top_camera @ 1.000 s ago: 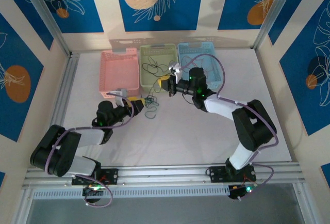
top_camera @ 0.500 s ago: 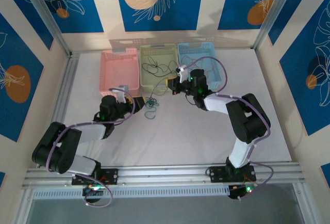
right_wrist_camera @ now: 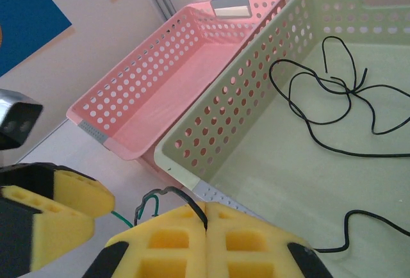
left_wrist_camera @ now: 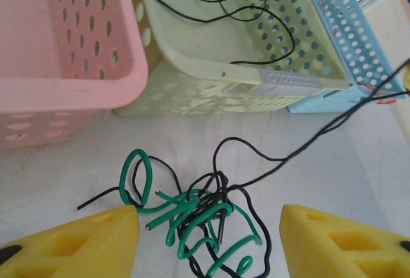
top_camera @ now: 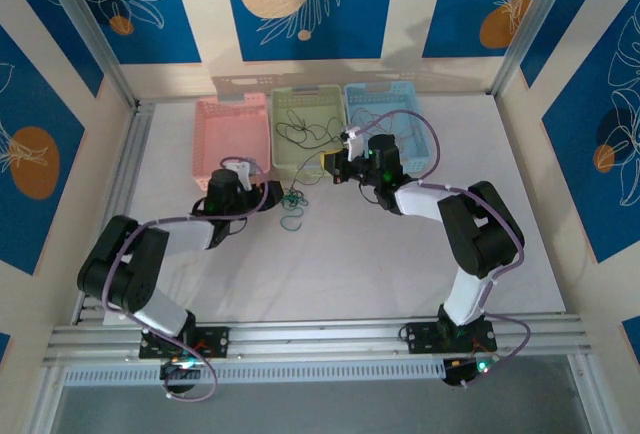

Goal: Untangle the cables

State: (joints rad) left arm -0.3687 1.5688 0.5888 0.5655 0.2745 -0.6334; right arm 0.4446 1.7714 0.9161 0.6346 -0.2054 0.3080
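Movement first: since a second ago my left arm has swung its elbow inward and brought my left claw (top_camera: 276, 193) closer to the cables (top_camera: 291, 201). My right claw (top_camera: 331, 166) has shifted slightly to the right and then held.

Present state: the cables lie as one small tangle on the table (top_camera: 330, 264), just in front of the green basket (top_camera: 310, 90). My left claw stands partly open, its pads on either side of the tangle (left_wrist_camera: 192, 201), gripping nothing. My right claw (right_wrist_camera: 205, 217) is closed pad to pad, and a black strand (right_wrist_camera: 166, 189) arches into the seam, pinched there.

Limits: from above the tangle is too small to sort. At the left wrist its lower loops are cut off by the frame edge. I cannot tell how many black strands run through it.

Count: two claws; three baskets, with pink (top_camera: 232, 102) and blue (top_camera: 380, 87) flanking the green; one tangle with green and black wire; loose black wire (right_wrist_camera: 327, 92) inside the green basket, strand number unclear.
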